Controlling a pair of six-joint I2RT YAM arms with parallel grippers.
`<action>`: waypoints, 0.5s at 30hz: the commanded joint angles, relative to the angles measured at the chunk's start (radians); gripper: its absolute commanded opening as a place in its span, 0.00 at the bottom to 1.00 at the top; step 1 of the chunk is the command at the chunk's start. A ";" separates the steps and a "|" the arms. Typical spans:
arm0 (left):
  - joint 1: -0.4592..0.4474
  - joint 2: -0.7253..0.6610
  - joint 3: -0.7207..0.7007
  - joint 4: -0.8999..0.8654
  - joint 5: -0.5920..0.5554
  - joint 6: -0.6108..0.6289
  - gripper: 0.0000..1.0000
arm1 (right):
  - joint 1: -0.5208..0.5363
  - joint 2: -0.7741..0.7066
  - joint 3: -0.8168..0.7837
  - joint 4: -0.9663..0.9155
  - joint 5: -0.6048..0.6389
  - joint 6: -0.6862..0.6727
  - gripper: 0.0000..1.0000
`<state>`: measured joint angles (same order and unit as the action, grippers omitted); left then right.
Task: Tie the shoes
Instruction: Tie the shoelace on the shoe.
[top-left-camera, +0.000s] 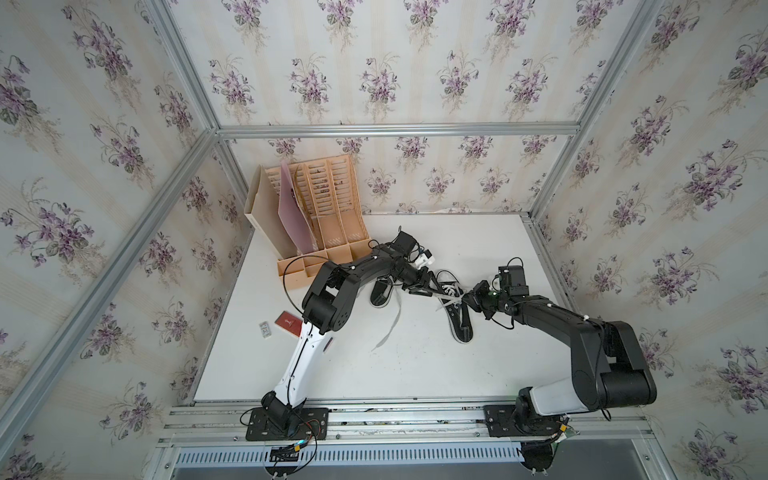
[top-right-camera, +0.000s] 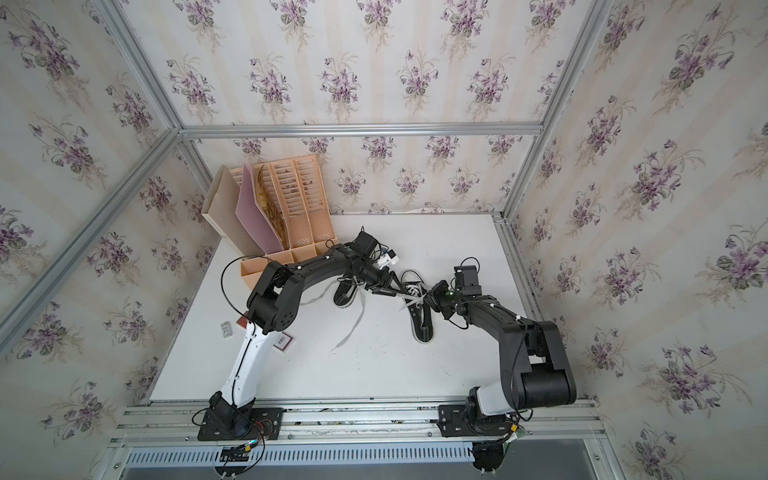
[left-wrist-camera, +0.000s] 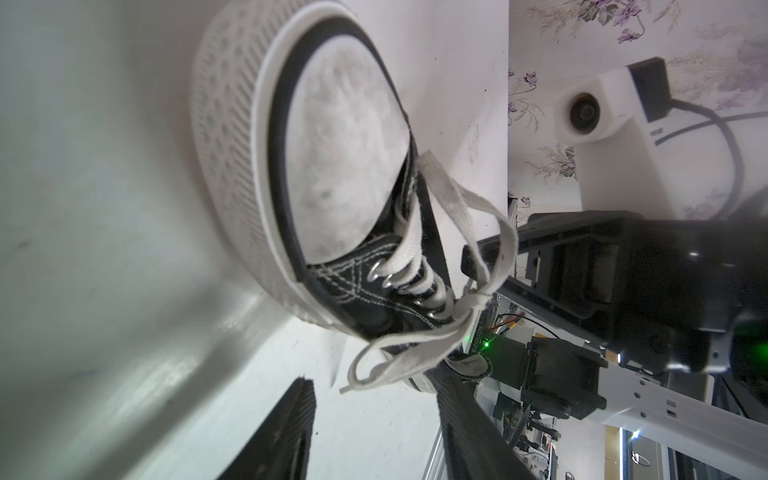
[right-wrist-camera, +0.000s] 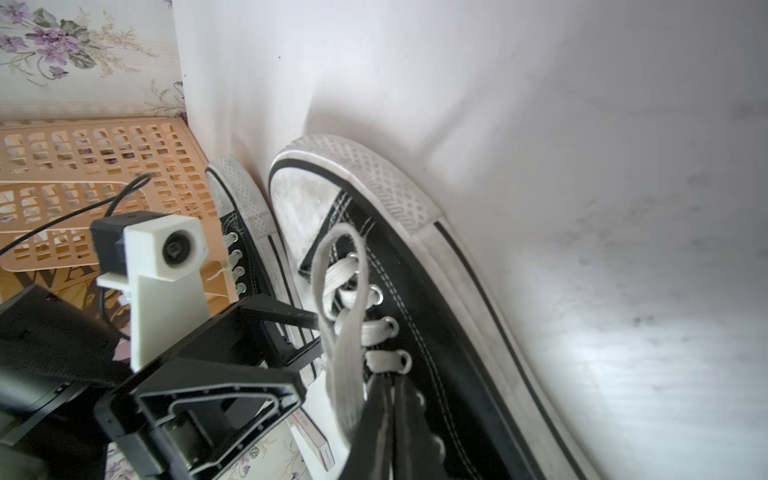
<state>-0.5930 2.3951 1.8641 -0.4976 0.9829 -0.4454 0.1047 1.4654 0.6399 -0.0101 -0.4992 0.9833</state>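
I'd call this about half done. On the table (top-left-camera: 415, 374) the first shoe (top-left-camera: 461, 328), the one by the right arm, has a knot (left-wrist-camera: 478, 300) drawn up above its eyelets with a loop out to each side. Its bow looks made and, I'd guess, only wants snugging down. The right gripper (right-wrist-camera: 388, 390) is clamped tight on one loop (right-wrist-camera: 340, 291), holding it out away from the tongue. The left gripper (left-wrist-camera: 374, 382) stands with its jaws well apart. The other loop (left-wrist-camera: 399, 357) and a lace end lie between its fingers, but nothing is pinched as far as I can see. The second shoe (top-left-camera: 381, 293) sits near the first, partly under the left arm. Its lace (top-left-camera: 392, 324) trails loose across the table toward the front, plainly untied. What's left, to my eye, is to tighten this bow, release it, then tie the second shoe from scratch.
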 joint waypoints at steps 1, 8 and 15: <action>0.000 -0.016 0.001 0.037 0.046 -0.006 0.59 | -0.005 -0.010 0.006 -0.070 0.064 -0.041 0.00; -0.008 -0.026 0.002 0.042 0.076 0.011 0.64 | -0.009 -0.020 0.034 -0.164 0.142 -0.094 0.00; -0.014 -0.022 0.022 0.019 0.079 0.020 0.64 | -0.016 -0.033 0.040 -0.217 0.191 -0.121 0.00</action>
<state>-0.6075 2.3791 1.8729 -0.4767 1.0428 -0.4419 0.0914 1.4384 0.6739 -0.1802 -0.3508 0.8898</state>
